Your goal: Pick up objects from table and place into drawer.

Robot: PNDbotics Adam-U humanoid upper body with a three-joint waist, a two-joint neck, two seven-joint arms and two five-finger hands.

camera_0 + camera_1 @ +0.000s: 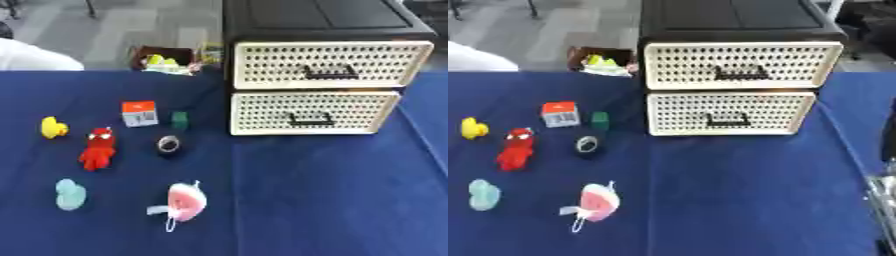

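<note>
Starting with both drawers shut: the black cabinet (315, 20) with cream perforated fronts sits on the blue cloth table (332, 200), so nothing can go in until a handle (311, 120) is pulled. No fingers visible; only a dark arm part (888, 137) at the right edge, so grip state unknown and all objects lie well left of it. Risk: soft pink pouch (185, 200), red plush (99, 149), teal piece (70, 194), yellow duck (53, 127), small box (139, 113) and round ring (168, 144) may slip or scatter.

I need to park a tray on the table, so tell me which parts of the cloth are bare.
Bare: the blue cloth in front of the drawer unit, rightward from the pink toy. Crowded: the left side, holding the yellow duck, red figure, teal toy, orange-white box and tape roll.
</note>
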